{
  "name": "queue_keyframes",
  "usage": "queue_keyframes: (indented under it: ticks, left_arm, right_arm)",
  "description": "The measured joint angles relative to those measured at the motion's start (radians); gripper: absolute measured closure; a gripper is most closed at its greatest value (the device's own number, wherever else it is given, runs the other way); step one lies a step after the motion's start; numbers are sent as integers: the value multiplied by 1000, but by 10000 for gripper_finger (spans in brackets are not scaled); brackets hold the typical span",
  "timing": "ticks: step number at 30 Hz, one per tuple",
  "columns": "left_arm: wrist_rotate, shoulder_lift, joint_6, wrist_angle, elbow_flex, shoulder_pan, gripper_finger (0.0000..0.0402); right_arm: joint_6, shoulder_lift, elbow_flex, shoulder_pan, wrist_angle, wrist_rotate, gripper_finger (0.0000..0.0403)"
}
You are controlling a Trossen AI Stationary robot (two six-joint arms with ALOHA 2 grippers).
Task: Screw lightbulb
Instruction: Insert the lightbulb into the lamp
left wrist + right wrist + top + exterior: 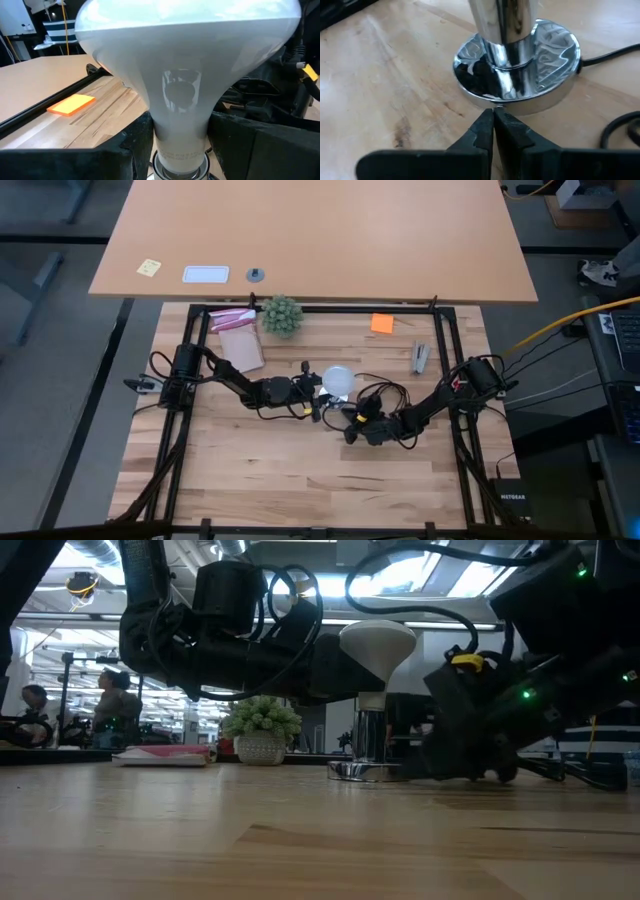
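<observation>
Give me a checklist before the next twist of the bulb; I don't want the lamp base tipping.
1. Lightbulb upright over the chrome socket stem: ok.
2. Left gripper around the bulb's narrow neck, one of its fingers on each side: ok.
3. Right gripper shut, tips pressed against the rim of the round chrome base: ok.
4. Base flat on the wooden table: ok.
5. Screw threads fully seated in the socket: cannot tell, hidden.
6. Black cord away from both grippers: ok at the base; cables near the arms in the high view, cannot tell.

Low view backlit and dim; glare on the lightbulb (pixel 185 65)
</observation>
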Motion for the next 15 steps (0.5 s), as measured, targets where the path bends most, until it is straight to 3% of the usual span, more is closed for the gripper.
queue_keyframes:
  ticks: [10, 15]
  left_arm:
    - [0, 0, 0, 0, 0, 0, 243]
    - [0, 0, 0, 0, 0, 0, 243]
  right_arm:
    - [18, -1, 1, -12, -39, 27, 379]
    - [9, -2, 1, -13, -42, -24, 379]
